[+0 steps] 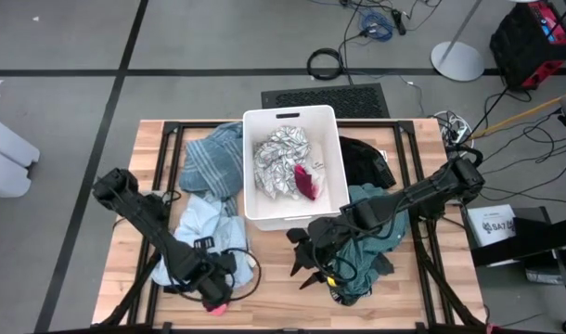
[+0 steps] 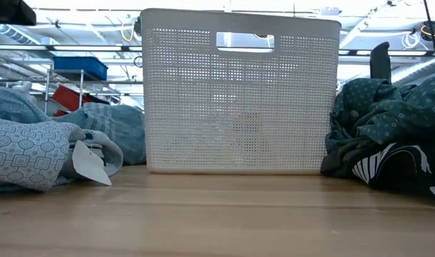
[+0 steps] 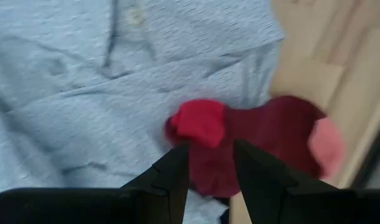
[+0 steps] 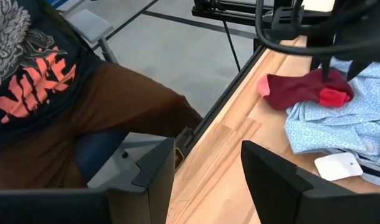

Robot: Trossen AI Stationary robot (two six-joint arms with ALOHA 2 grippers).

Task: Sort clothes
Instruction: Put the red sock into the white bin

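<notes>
A small magenta-pink sock (image 3: 258,134) lies partly on the near edge of a light blue garment (image 1: 201,232) and partly on the wood at the table's front left. My left gripper (image 3: 212,155) is above it, part open. My right gripper (image 1: 304,269) is open and empty over the wood in front of the bin, beside the teal green garment (image 1: 371,237). A blue striped garment (image 1: 213,160) lies left of the white bin (image 1: 250,167) and a black one (image 1: 366,160) lies right of it. A white-grey patterned garment (image 1: 278,160) and a magenta piece (image 1: 308,181) lie in the bin. My left gripper hovers over the sock's dark middle part (image 3: 212,174), just beside its bright red patch (image 3: 199,121). The fingers come from above, pointing down. The sock still lies on the light blue garment (image 3: 84,81) and the wood, its pale pink end (image 3: 327,146) toward the table's edge.
A person in a dark T-shirt and brown trousers (image 4: 84,99) sits close beyond the table edge by the sock. A white tag (image 4: 339,167) lies on the light blue garment. Bare wood (image 2: 217,214) stretches in front of the bin.
</notes>
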